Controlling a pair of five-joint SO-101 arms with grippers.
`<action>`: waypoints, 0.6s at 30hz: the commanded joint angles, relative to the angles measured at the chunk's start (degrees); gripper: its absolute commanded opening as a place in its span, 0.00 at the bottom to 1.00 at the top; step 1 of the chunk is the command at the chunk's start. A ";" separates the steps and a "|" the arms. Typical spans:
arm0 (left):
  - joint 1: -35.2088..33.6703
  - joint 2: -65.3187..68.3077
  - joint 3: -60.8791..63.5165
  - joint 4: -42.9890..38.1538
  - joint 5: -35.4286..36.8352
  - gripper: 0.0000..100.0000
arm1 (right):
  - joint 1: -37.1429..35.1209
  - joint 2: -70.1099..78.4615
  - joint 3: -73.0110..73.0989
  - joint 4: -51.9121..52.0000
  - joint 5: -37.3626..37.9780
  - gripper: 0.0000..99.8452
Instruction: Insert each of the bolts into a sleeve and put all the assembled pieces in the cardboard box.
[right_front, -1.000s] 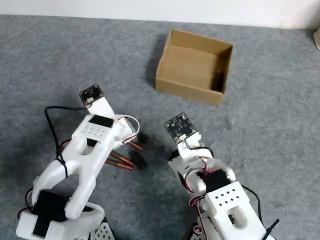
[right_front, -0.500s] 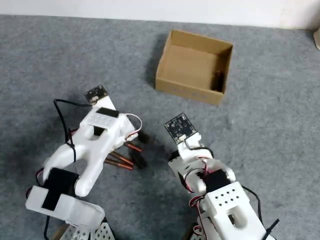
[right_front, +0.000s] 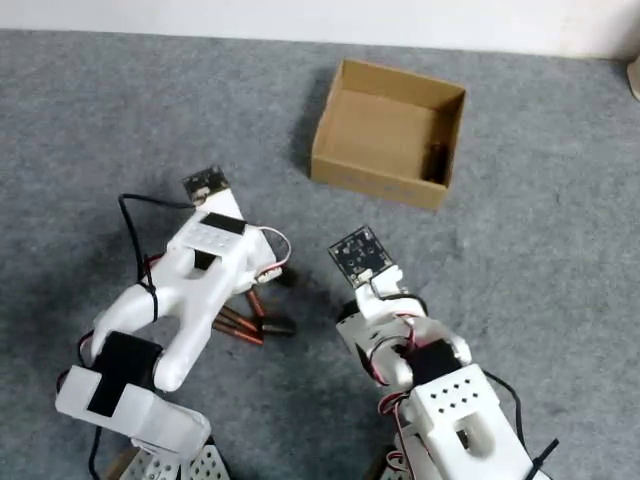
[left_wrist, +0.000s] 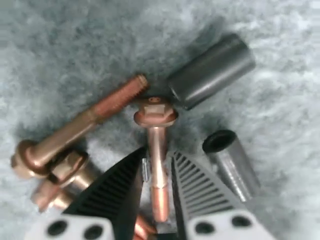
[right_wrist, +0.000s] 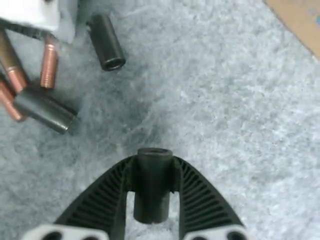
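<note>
Copper bolts, dark grey sleeves, brown cardboard box, mottled grey carpet, black ribbed jaws

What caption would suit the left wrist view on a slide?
Left gripper closed on a copper bolt beside a dark sleeve.

A grey felt-like mat spreads out, meeting a plain white strip at the far edge.

Bolts, sleeves crowd left gripper; box open-topped.
</note>
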 joint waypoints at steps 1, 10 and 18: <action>0.84 -2.95 0.13 1.41 -4.13 0.00 | 0.48 -0.92 -0.31 -1.80 0.44 0.00; 0.84 -23.87 1.10 9.85 -6.07 0.00 | 0.48 -1.01 -0.40 -1.80 0.44 0.00; 0.84 -41.98 8.75 9.85 -12.13 0.00 | 0.31 -1.01 -0.48 -1.80 0.18 0.00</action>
